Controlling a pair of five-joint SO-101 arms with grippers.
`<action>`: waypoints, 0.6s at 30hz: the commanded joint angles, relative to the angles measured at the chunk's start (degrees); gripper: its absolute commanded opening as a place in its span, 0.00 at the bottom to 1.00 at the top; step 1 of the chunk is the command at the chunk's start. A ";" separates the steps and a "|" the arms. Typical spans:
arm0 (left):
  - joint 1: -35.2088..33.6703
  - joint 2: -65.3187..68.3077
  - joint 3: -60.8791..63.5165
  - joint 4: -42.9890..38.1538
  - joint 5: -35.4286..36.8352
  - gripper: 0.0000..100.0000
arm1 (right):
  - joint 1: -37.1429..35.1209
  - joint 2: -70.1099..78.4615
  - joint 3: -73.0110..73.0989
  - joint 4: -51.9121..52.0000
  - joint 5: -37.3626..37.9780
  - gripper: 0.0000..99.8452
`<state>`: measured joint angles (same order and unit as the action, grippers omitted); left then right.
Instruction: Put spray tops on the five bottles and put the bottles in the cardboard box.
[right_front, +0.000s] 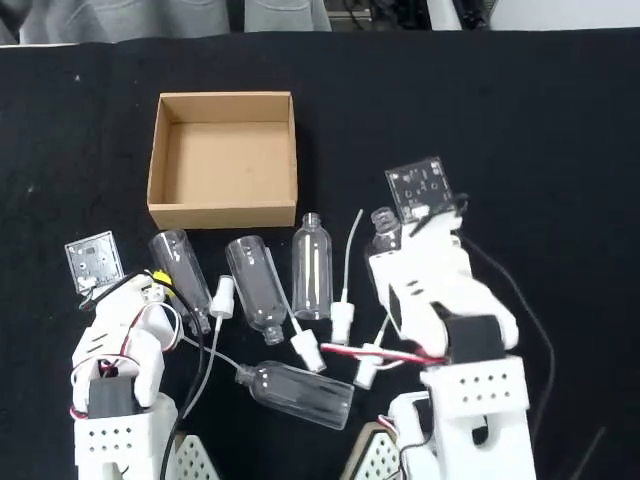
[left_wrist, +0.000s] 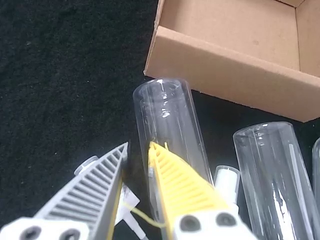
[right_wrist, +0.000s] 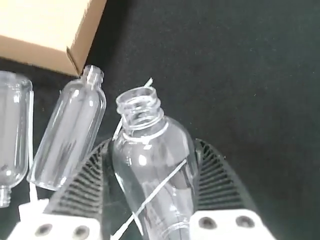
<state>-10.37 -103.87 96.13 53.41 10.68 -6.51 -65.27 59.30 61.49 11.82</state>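
My right gripper (right_wrist: 150, 200) is shut on a clear bottle (right_wrist: 150, 155), held upright with its open neck up; in the high view this bottle (right_front: 384, 228) stands right of the box. Three capless bottles (right_front: 180, 265) (right_front: 256, 282) (right_front: 312, 266) lie in a row before the cardboard box (right_front: 225, 205), and another (right_front: 297, 393) lies nearer the arms. My left gripper (left_wrist: 137, 150) sits beside the leftmost bottle (left_wrist: 167, 125), its jaws closed to a narrow gap on a thin dip tube (left_wrist: 88, 163). Loose spray tops (right_front: 222, 297) (right_front: 342, 320) (right_front: 308, 350) (right_front: 368, 371) lie among the bottles.
The open box (left_wrist: 210, 65) holds nothing. Thin dip tubes (right_front: 350, 250) trail from the spray tops across the black cloth. There is free cloth to the right of the right arm and to the left of the box.
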 joint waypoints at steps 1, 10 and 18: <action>-0.57 -0.53 1.27 0.26 -0.62 0.06 | -1.23 -5.85 0.75 -1.76 -0.79 0.07; 0.40 -0.62 -1.36 0.18 -12.57 0.07 | -1.23 -9.10 4.26 -3.69 -0.79 0.07; -1.98 -0.44 -8.75 1.32 -22.77 0.06 | -0.88 -9.27 4.97 -4.66 -2.46 0.07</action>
<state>-12.04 -103.87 93.93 53.41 -10.59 -6.59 -72.75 64.66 58.86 10.95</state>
